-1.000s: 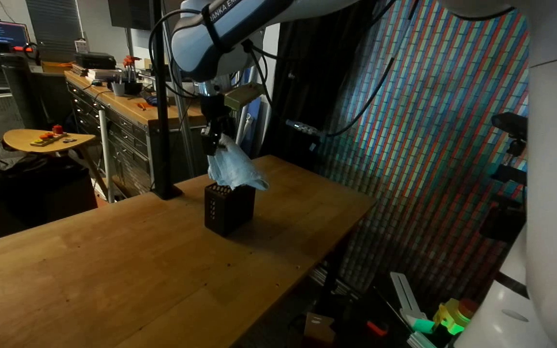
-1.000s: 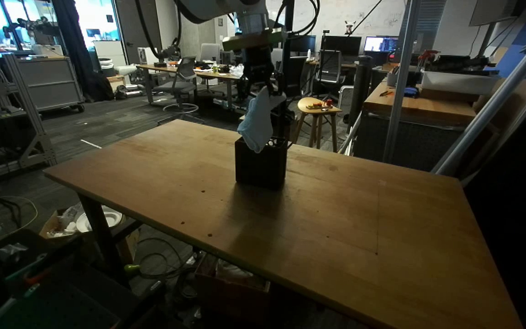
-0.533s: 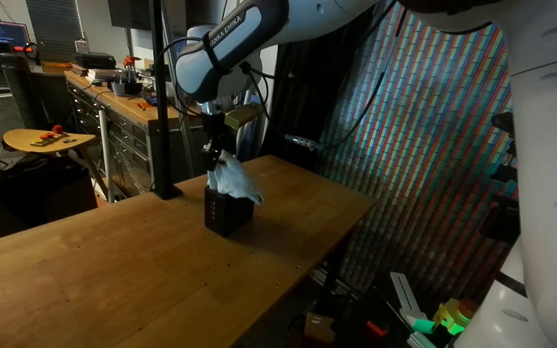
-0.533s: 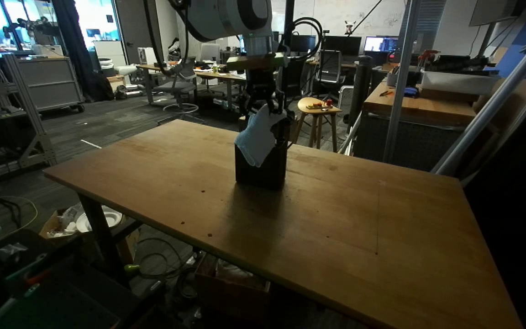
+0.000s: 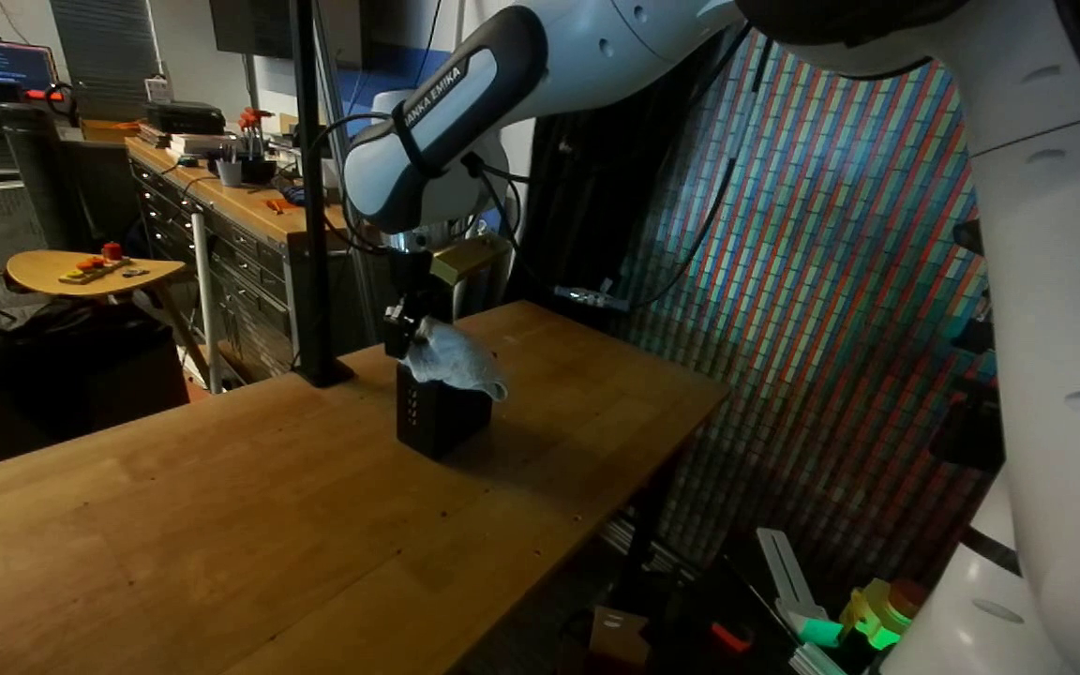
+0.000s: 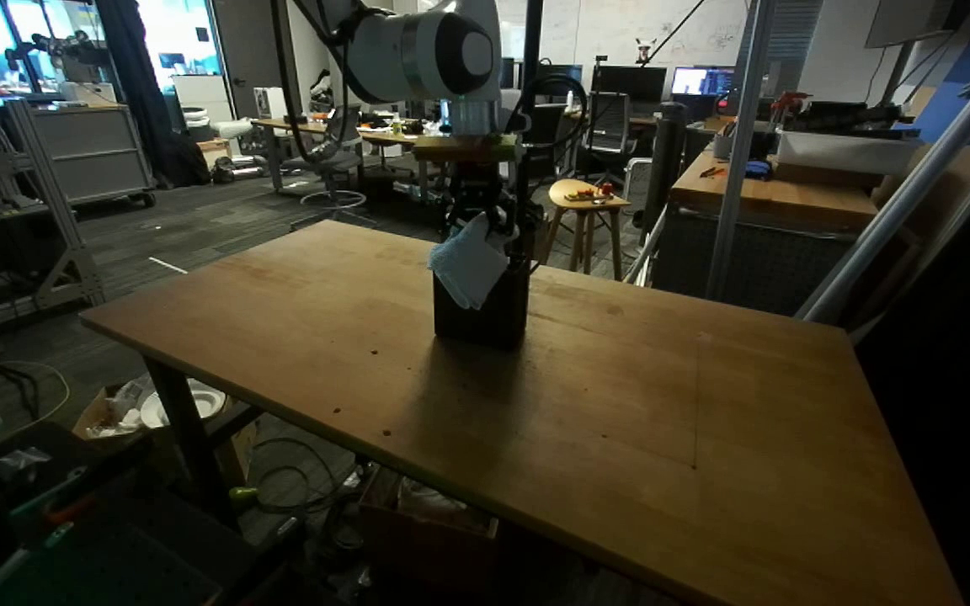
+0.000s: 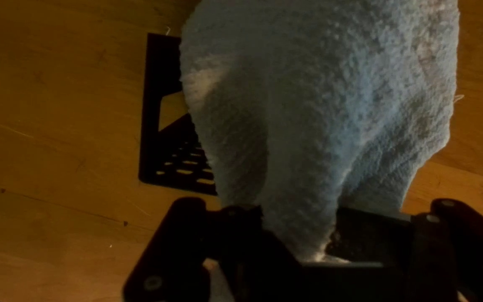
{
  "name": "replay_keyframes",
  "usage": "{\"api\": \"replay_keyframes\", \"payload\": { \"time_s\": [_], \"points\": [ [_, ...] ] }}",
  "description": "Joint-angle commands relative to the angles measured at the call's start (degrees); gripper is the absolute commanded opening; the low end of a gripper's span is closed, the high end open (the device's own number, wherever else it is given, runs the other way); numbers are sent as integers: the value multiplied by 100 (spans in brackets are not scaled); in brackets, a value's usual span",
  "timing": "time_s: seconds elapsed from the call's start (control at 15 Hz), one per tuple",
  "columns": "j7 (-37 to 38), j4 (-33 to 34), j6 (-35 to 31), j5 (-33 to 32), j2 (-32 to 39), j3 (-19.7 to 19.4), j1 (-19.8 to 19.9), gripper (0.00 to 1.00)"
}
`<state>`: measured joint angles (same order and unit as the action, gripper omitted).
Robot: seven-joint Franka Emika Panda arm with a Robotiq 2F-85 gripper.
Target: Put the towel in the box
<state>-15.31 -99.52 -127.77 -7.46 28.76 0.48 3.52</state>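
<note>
Towel (image 7: 300, 105) is hanging from the gripper (image 7: 298, 239) directly over the black box (image 6: 493, 320). The gripper is pointing downward and pinching one gathered end of the fabric, its fingers drawn tight with the towel caught between them.

In the wrist view, the towel is fanning out from the grip in soft folds and covering most of the box's opening. A stretch of rim and a wall pierced with oblong holes are showing past its left side there, while its right side is lying against the wood of the counter (image 5: 221, 534) in that picture. In an exterior view, a folded corner is dangling below the rim, in front of the box's outer wall. I cannot tell whether the towel is touching that wall, or whether any of it is dipping inside.

The box is standing upright on the counter, with a dim shadow spreading beside it. The white arm (image 5: 587, 56) is reaching across above. At the counter's edge, a black post (image 5: 313, 234) is rising near the box. Farther back, a wooden stool (image 5: 41, 270) is carrying small red and yellow pieces, and a drawer cabinet (image 5: 245, 277) is standing behind the post.
</note>
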Motion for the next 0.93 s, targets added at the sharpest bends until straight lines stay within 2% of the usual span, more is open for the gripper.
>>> {"api": "replay_keyframes", "payload": {
  "time_s": [0.0,0.47,0.87],
  "points": [
    [21,-560,-457,169,-261,31,66,0],
    [67,-1411,-824,-106,-976,-52,-22,2],
    [-243,-1822,-1268,193,-910,213,-6,2]
  ]
}}
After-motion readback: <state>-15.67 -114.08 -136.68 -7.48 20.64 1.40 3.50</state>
